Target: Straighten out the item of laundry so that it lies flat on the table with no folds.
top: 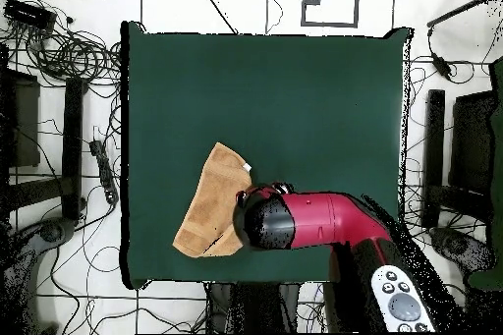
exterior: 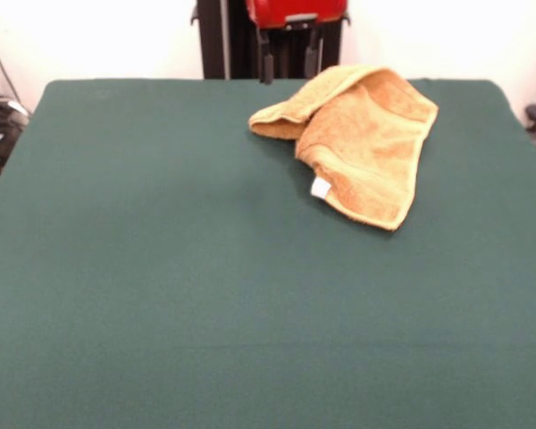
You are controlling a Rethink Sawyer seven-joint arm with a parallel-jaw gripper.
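I have the towel (exterior: 362, 143) lying crumpled toward the far right part of the desk (exterior: 161, 295) in the front view, close to the edge where the arm stands. It is folded over on itself: one flap is rolled across the top and sticks out to the left as a thick lip, and a flatter layer runs down toward me, ending in a rounded corner. A small white tag (exterior: 320, 188) shows on the lower left edge of that flatter layer.

From above, the towel (top: 208, 203) sits near one long side of the desk (top: 295, 85), and the arm (top: 314, 221) covers one side of it.

The gripper (exterior: 288, 61) hangs high above the desk, beside the towel's left edge as seen from the front, with two dark prongs standing apart and nothing between them, so I read the jaws as open and empty.

I expect the towel to be light, soft and limp, with no stiffness to help me; it will sag and drag wherever I lift it, and the felt-like desk cover may cling to the terry. It will not break, so a firm pinch is safe. I would take hold of a single layer at a corner or along the woven border, most likely the end of the rolled flap, and avoid pinching two layers together, which would only carry the fold along.
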